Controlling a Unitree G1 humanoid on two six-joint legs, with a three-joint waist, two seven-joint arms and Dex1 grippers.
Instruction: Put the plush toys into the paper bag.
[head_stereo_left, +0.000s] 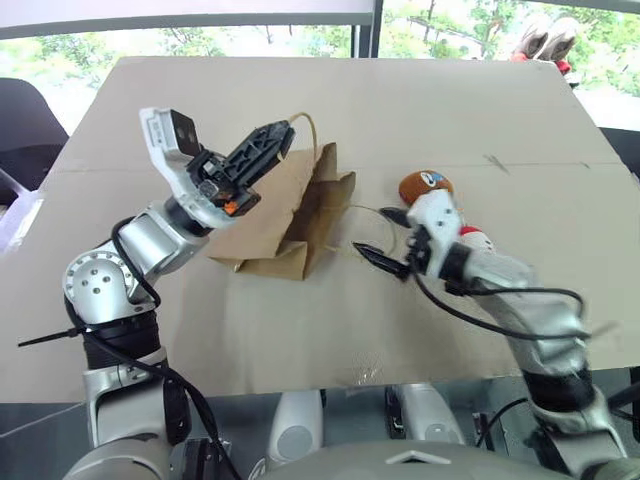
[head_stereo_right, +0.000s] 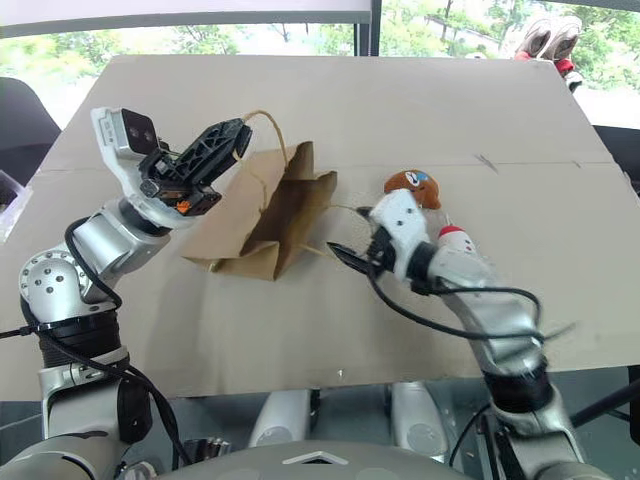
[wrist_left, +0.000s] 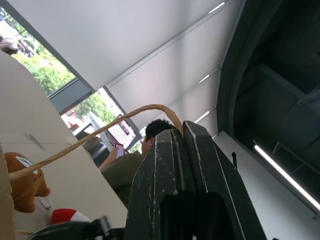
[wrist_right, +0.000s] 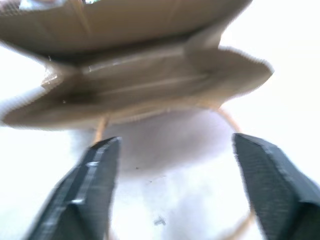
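The brown paper bag (head_stereo_left: 290, 215) lies tilted on the cardboard, its mouth toward my right gripper. My left gripper (head_stereo_left: 270, 140) is raised at the bag's upper left, shut on one twisted handle (wrist_left: 100, 132) and holding it up. My right gripper (head_stereo_left: 388, 240) hovers open just right of the bag, its jaws facing the mouth (wrist_right: 135, 75), with the bag's other handle between them. The orange-brown plush toy (head_stereo_left: 425, 185) sits just behind the right wrist. The white plush toy with the red top (head_stereo_right: 452, 235) lies beside that arm, partly hidden by it.
A large cardboard sheet (head_stereo_left: 480, 110) covers the table, with its front edge close to me. A pale pair of shoe-like things (head_stereo_left: 545, 35) sits beyond the far right corner. A dark chair (head_stereo_left: 25, 120) stands at the left. A person (wrist_left: 145, 150) stands past the right side.
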